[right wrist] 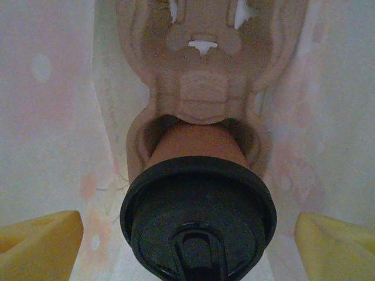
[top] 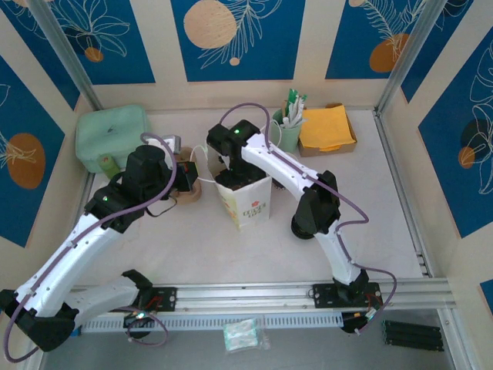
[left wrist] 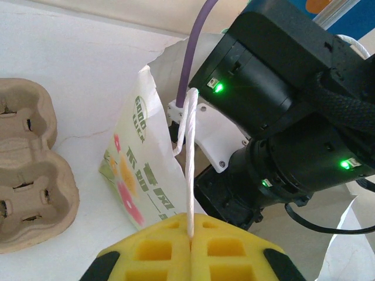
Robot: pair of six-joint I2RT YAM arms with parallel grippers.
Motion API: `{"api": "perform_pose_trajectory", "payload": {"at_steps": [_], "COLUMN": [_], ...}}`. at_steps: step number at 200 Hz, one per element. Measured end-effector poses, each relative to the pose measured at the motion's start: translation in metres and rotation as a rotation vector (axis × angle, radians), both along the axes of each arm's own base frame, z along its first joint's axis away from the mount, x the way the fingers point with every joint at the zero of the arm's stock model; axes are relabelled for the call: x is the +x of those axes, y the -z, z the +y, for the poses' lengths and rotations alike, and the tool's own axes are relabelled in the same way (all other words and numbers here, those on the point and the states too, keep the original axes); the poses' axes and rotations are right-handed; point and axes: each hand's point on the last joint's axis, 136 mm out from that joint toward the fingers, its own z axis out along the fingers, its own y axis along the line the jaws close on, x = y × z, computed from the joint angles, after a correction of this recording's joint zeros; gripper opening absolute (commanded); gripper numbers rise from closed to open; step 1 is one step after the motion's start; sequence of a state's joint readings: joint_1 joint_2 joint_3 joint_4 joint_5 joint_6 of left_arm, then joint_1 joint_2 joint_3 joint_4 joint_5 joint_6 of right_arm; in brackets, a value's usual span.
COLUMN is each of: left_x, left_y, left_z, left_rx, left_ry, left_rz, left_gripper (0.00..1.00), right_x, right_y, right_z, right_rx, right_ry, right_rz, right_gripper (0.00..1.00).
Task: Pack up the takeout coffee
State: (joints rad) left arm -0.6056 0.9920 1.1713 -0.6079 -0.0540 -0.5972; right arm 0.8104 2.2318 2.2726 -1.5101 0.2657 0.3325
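The takeout coffee (right wrist: pixel 196 143) is a kraft-brown cup with a black lid (right wrist: pixel 199 216). It stands in a pocket of a pulp carrier (right wrist: pixel 202 88) inside the white paper bag (top: pixel 248 202). My right gripper (right wrist: pixel 187 241) reaches down into the bag, open. Its yellow fingers (right wrist: pixel 41 243) stand wide on either side of the lid, apart from it. My left gripper (left wrist: pixel 191 234) is shut on the bag's white string handle (left wrist: pixel 190 164), which runs up taut beside the bag's printed side (left wrist: pixel 140 170). From above, my left gripper (top: pixel 192 179) sits just left of the bag.
A second pulp carrier (left wrist: pixel 29 175) lies on the table left of the bag. At the back stand a green box (top: pixel 112 137), a green cup of utensils (top: pixel 290 127) and a tray of yellow napkins (top: pixel 327 127). A small packet (top: pixel 245 335) lies below the front rail.
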Motion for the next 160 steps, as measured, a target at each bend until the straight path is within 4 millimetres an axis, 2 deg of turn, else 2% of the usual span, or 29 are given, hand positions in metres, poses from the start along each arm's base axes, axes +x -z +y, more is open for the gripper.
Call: {"api": "perform_pose_trajectory", "payload": {"at_steps": [91, 160], "left_x": [0.000, 0.000], "left_y": [0.000, 0.000], "left_z": [0.000, 0.000], "left_rx": [0.000, 0.000], "left_ry": [0.000, 0.000], "left_rz": [0.000, 0.000], "left_gripper": [0.00, 0.00], "right_x": [0.003, 0.002], "right_y": [-0.036, -0.049], "right_z": [0.006, 0.005], "right_rx": [0.039, 0.041], "right_ry": [-0.012, -0.010], "right_rz": [-0.072, -0.099], "right_gripper": [0.94, 0.93]}}
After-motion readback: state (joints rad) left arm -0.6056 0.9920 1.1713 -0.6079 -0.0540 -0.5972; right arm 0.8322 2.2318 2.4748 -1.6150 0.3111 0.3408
